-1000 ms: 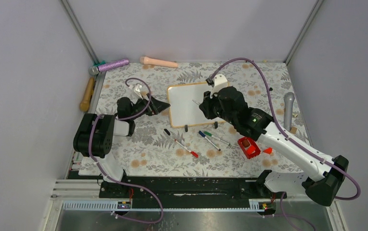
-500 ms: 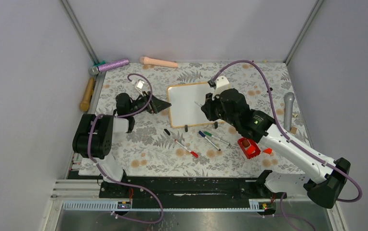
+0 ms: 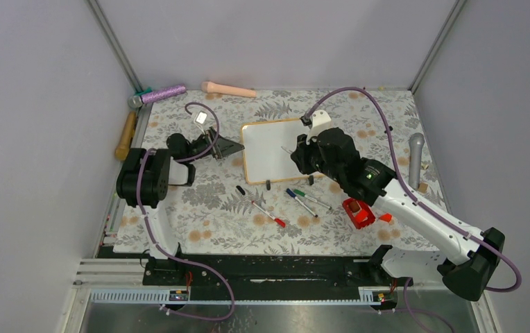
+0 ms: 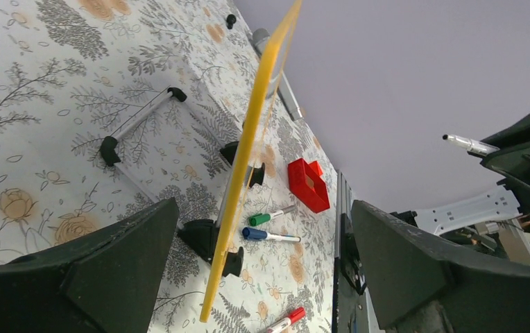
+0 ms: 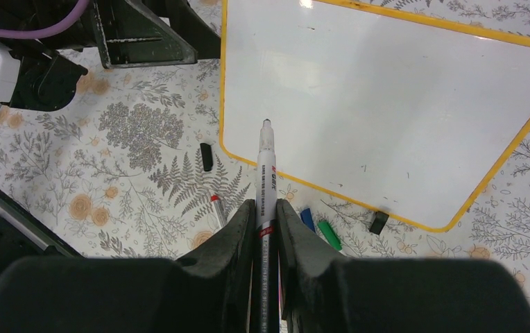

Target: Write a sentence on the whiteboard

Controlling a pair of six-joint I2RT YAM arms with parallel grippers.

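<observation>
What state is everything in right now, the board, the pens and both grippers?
whiteboard, propped on its feet, blank.
left gripper, open, empty.
right gripper, shut on the marker.
marker, uncapped, tip aimed at the whiteboard.
black cap, off, lying loose.
red pen, capped, lying loose.
blue pen, capped, lying loose.
green pen, capped, lying loose.

Red box, red-tipped marker, black cap on floral cloth.

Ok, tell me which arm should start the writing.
Right. The right tool is shut on a marker aimed at the whiteboard; the left tool is open and empty by the board's edge.
</observation>
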